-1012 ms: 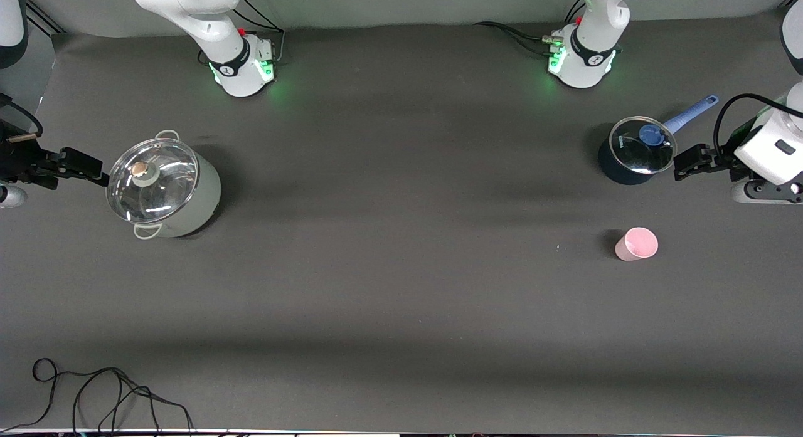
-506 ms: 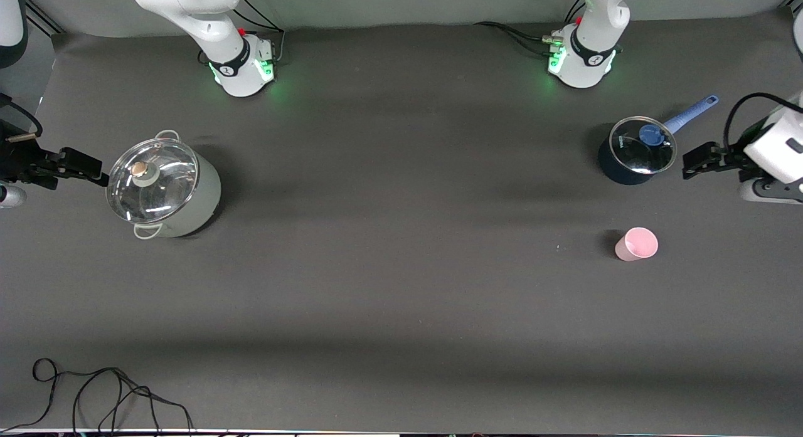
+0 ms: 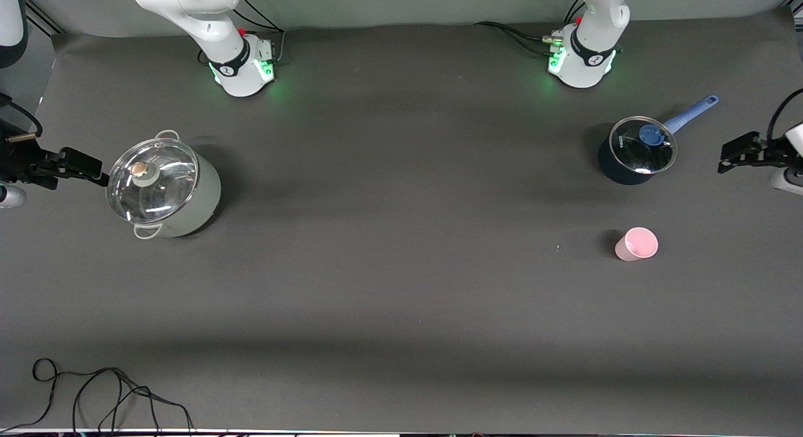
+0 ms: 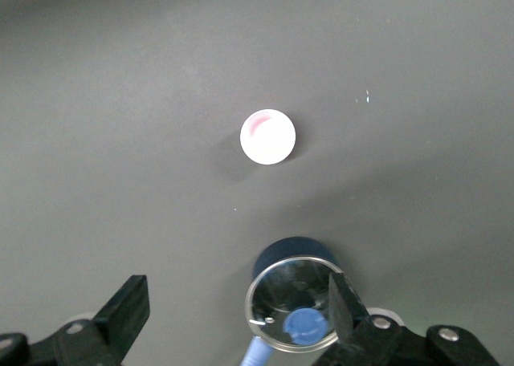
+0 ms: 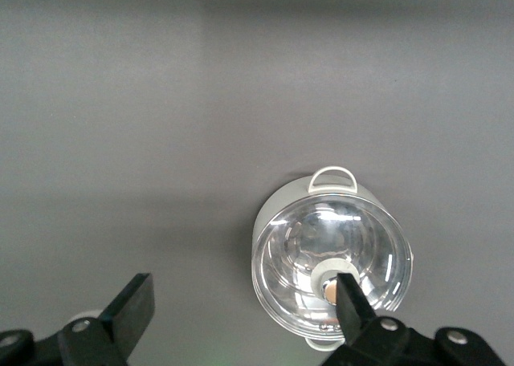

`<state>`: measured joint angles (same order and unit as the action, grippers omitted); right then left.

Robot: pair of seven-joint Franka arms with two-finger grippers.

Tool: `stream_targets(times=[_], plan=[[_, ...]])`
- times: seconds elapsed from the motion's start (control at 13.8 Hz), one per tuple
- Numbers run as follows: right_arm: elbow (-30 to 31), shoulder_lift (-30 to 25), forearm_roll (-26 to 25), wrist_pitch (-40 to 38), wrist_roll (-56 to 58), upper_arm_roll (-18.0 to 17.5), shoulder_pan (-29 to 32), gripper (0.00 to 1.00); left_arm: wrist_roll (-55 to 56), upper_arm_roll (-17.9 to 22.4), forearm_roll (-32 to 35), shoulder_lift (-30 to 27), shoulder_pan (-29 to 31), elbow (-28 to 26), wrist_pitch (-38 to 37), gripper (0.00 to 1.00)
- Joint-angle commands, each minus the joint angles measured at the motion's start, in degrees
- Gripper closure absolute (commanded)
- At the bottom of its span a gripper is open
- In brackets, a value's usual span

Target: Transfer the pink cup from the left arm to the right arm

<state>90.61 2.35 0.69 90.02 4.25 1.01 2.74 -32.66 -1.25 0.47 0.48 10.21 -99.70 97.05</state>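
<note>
**Pink cup stands alone, both tools spread wide and empty**

The small pale pink plastic tumbler (image 3: pixel 637 244), tapered and without a handle, stands upright on the dark grey surface (image 3: pixel 401 286) toward the left arm's end, with nothing touching it. It is nearer to the front camera than the small dark blue saucepan (image 3: pixel 635 151), which has a glass lid, a blue knob and a long blue handle; the two are near each other but apart. In the left wrist view the tumbler (image 4: pixel 267 136) shows its round mouth from above, with the saucepan (image 4: pixel 294 298) beside it.

The left tool (image 3: pixel 743 152) hangs over the surface at the left arm's end, beside the saucepan, its black fingers (image 4: pixel 124 316) spread wide and gripping nothing.

The right tool (image 3: pixel 75 164) hovers at the right arm's end, just beside the large pale green pot (image 3: pixel 163 185) with a glass lid and loop handles. Its fingers (image 5: pixel 135 306) are likewise spread wide and empty.

A thin black cable (image 3: pixel 100 393) lies coiled at the surface's near edge.
</note>
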Motion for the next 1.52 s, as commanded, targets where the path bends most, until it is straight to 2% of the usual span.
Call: stream_targets(times=[0.0,0.43,0.65,0.87,1.23,1.45], plan=[[0.0,-0.5,0.2,-0.2,0.3,0.3,-0.4,0.0,-10.8,-0.3,-3.6,1.2,4.0,-0.7,1.3,0.0],[0.1,-0.4,0.2,-0.3,0.8,0.1,-0.5,0.0,-38.6,-0.3,-14.8,8.8,14.0,0.9,2.8,0.0],[0.1,-0.3,0.2,-0.3,0.7,0.0,-0.5,0.0,-56.8,-0.3,-23.6,16.5,19.9,3.1,3.1,0.0],[0.0,-0.3,0.2,-0.3,0.9,0.1,-0.5,0.0,-70.2,-0.4,-31.3,24.1,24.1,3.5,2.4,0.0],[0.0,-0.3,0.2,-0.3,0.9,0.1,-0.5,0.0,-88.9,-0.6,-44.6,42.9,26.4,9.9,-7.8,0.01],[-0.1,-0.4,0.2,-0.3,0.9,0.1,-0.5,0.0,-91.1,-0.7,-45.1,44.4,26.4,11.2,-8.5,0.01]])
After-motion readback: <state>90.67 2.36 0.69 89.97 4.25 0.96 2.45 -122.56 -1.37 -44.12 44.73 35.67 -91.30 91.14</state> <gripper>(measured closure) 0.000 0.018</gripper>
